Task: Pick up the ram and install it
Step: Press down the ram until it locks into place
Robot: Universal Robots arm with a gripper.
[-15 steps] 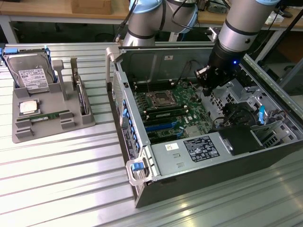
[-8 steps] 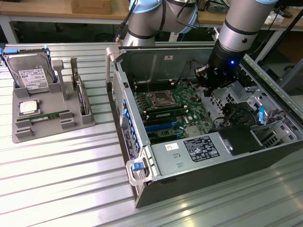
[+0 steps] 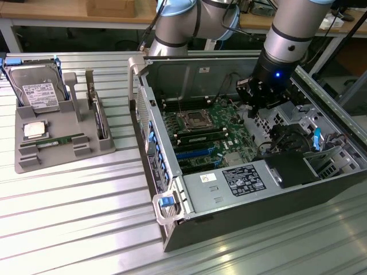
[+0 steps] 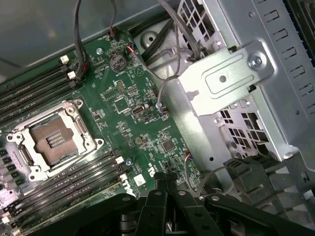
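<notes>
so over on the exterior view's left the grey tray (image 3: 63, 150) has the hard drive (image 3: 39, 91) standing at the back, and the ram (image 3: 62, 140) lying flat in its front slot, untouched. further right, the gripper (image 4: 165, 184) hangs over the open pc case's (image 3: 241, 220) motherboard (image 4: 142, 103), fingers pinched shut on nothing.

Above the green motherboard (image 3: 209, 123) the open black computer case (image 3: 269, 215) leaves room from overhead. Loose dark cables (image 4: 78, 29), the perforated silver metal bracket (image 4: 224, 81) and the case walls crowd its edges. The ribbed metal bench (image 3: 74, 217) lies bare between the case and the grey plastic parts tray (image 3: 63, 152).
</notes>
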